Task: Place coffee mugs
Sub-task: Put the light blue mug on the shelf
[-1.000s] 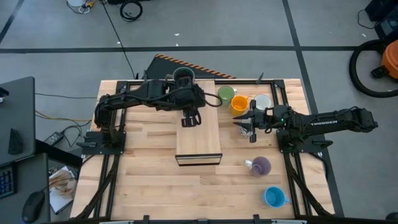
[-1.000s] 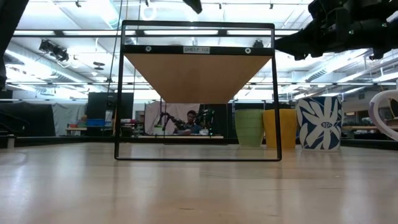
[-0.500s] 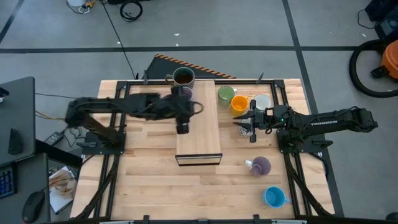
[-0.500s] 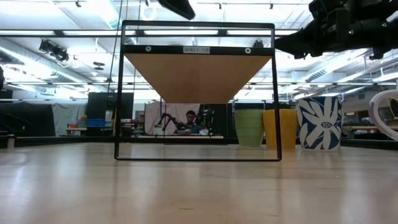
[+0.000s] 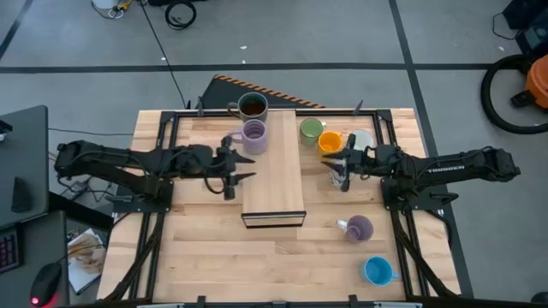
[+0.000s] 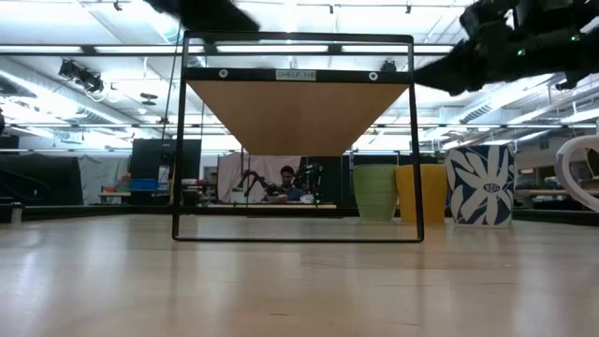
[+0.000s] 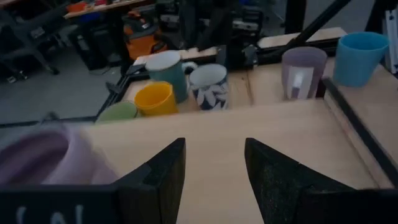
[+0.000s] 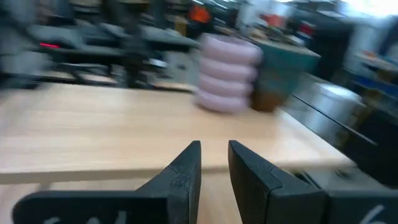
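Note:
A wooden shelf (image 5: 274, 184) stands mid-table. A lilac mug (image 5: 254, 135) stands on its far left corner, with a dark green-grey and brown mug (image 5: 251, 106) on the shelf top behind it. My left gripper (image 5: 242, 175) hangs open and empty just left of the shelf, pointing at it; the left wrist view shows its fingers (image 7: 214, 162) over the shelf top. My right gripper (image 5: 336, 167) hovers right of the shelf, its fingers (image 8: 214, 165) a narrow gap apart with nothing between them. Beside it stand green (image 5: 311, 130), orange (image 5: 329, 141) and white (image 5: 360, 139) mugs.
A second lilac mug (image 5: 358, 228) and a blue mug (image 5: 377, 270) stand on the table's near right. In the low view, the shelf's black frame (image 6: 298, 103) stands on thin legs with open space below it. A person sits far behind the table.
My left gripper has drawn back from above the shelf toward the table's left edge and sunk, tipping up toward level. The lilac mug, hidden under the arm before, now shows standing on the shelf's far left corner. My right gripper has turned slightly in place.

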